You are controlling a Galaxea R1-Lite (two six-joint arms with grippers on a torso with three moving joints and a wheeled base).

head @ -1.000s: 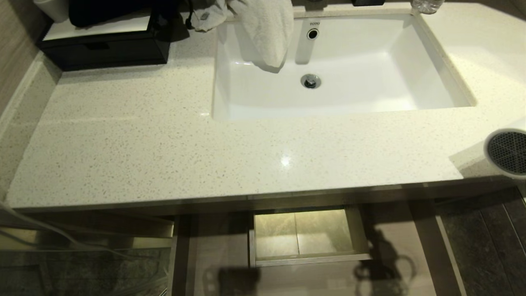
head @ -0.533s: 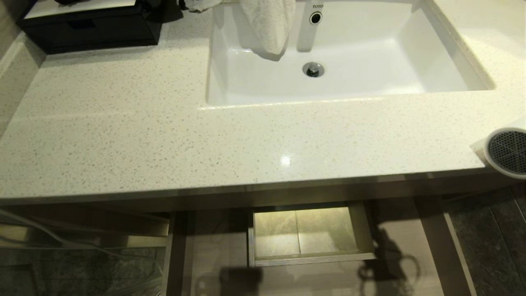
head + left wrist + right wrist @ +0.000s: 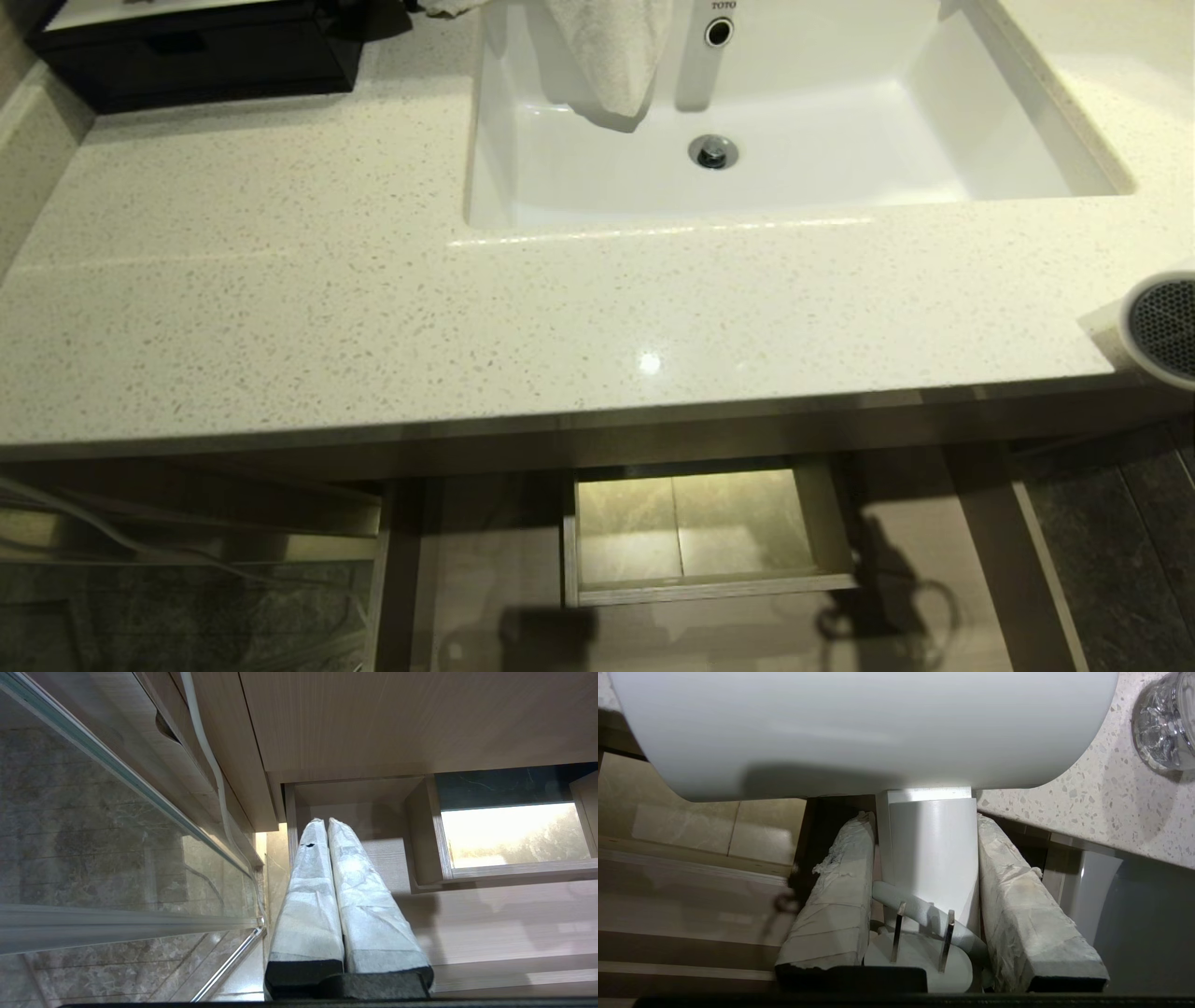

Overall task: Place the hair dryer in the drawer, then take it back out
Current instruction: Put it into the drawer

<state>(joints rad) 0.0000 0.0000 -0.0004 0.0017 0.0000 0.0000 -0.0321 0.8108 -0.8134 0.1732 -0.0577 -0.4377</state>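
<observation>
Now, in your head view, the drawer [image 3: 709, 537] stands pulled out below the speckled countertop [image 3: 373, 308], and what shows of its floor is the boxed cutout with pale tile seen through it; nothing lies in the part you can see. The white sink [image 3: 840, 159] holds only a towel [image 3: 607, 56] draped over its back rim, beside the drain [image 3: 712, 151]. A black glossy box [image 3: 196, 61] sits at the far left corner of the counter. The hair dryer [image 3: 1158, 327] shows at the right edge of the picture, its dark mesh grille facing you, level with the counter's front right corner and not in the drawer.

Next, your left wrist view shows the left gripper [image 3: 324, 823] with its two wrapped fingers pressed together and nothing between them. It hangs in front of the light-wood vanity, over the drawer [image 3: 420, 826] and next to a glass panel [image 3: 93, 835]. A pale grey cord [image 3: 205, 756] runs down the cabinet side.

Finally, your right wrist view shows the right gripper [image 3: 927, 821] partly open, its wrapped fingers [image 3: 840, 896] clamped on either side of the hair dryer's white handle [image 3: 931, 858]. The fat white barrel [image 3: 868, 728] fills the upper picture. The plug [image 3: 920, 952] with its two metal prongs lies against the handle between the fingers. A clear glass bottle [image 3: 1164, 718] stands on the counter nearby.
</observation>
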